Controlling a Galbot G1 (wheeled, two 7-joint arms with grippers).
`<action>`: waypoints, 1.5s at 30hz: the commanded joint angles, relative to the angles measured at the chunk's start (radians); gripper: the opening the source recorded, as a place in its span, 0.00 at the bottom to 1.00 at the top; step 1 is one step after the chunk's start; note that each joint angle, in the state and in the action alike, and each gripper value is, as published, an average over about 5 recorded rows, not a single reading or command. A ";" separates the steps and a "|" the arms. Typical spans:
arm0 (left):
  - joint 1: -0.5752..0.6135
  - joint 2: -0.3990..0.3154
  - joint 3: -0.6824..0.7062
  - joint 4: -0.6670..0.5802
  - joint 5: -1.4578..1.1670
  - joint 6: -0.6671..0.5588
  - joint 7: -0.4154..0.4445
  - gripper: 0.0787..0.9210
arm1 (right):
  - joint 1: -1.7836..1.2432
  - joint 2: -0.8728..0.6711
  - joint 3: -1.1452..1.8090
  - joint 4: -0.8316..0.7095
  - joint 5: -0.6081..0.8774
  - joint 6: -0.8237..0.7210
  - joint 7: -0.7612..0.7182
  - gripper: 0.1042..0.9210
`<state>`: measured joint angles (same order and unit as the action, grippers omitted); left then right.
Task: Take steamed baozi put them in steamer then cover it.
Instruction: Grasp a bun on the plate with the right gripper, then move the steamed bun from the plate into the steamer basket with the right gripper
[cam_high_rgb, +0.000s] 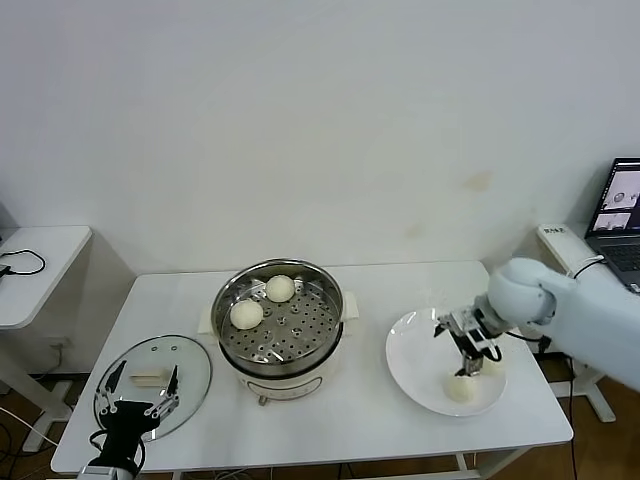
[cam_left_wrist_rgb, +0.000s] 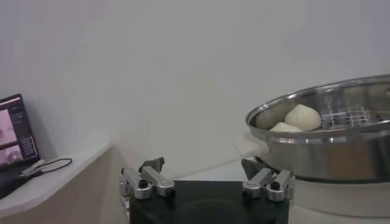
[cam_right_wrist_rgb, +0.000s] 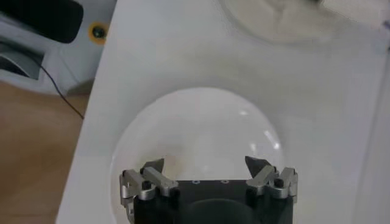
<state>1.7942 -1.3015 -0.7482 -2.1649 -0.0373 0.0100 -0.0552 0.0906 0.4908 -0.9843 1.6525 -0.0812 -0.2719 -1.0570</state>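
Note:
The steamer (cam_high_rgb: 282, 335) stands mid-table with two baozi (cam_high_rgb: 280, 288) (cam_high_rgb: 246, 314) on its perforated tray. Two more baozi (cam_high_rgb: 461, 388) (cam_high_rgb: 492, 365) lie on a white plate (cam_high_rgb: 415, 360) to its right. My right gripper (cam_high_rgb: 472, 360) hangs open just above the nearer plate baozi, nothing between its fingers. In the right wrist view that gripper (cam_right_wrist_rgb: 205, 164) is open over the plate (cam_right_wrist_rgb: 201, 122). The glass cover (cam_high_rgb: 190, 365) lies flat at the table's front left. My left gripper (cam_high_rgb: 143, 385) hovers open over it. The left wrist view shows that gripper (cam_left_wrist_rgb: 201, 165) open and the steamer (cam_left_wrist_rgb: 329, 152) beyond.
A laptop (cam_high_rgb: 622, 215) sits on a side stand at the far right. A small white side table (cam_high_rgb: 40, 260) with a cable stands to the left. The table's front edge (cam_high_rgb: 300, 455) runs close in front of the cover and the plate.

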 joint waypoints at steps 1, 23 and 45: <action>0.001 0.002 0.000 0.002 0.004 0.002 0.000 0.88 | -0.228 -0.027 0.153 -0.054 -0.093 0.014 0.004 0.88; -0.008 0.003 -0.005 0.011 0.001 0.006 0.001 0.88 | -0.277 0.070 0.185 -0.167 -0.115 0.007 0.017 0.81; -0.009 0.004 -0.007 0.009 -0.002 0.002 0.001 0.88 | -0.013 0.051 0.153 -0.159 -0.019 0.018 -0.086 0.65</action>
<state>1.7857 -1.2992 -0.7552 -2.1582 -0.0380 0.0134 -0.0549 -0.0830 0.5439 -0.8181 1.4954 -0.1532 -0.2556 -1.0978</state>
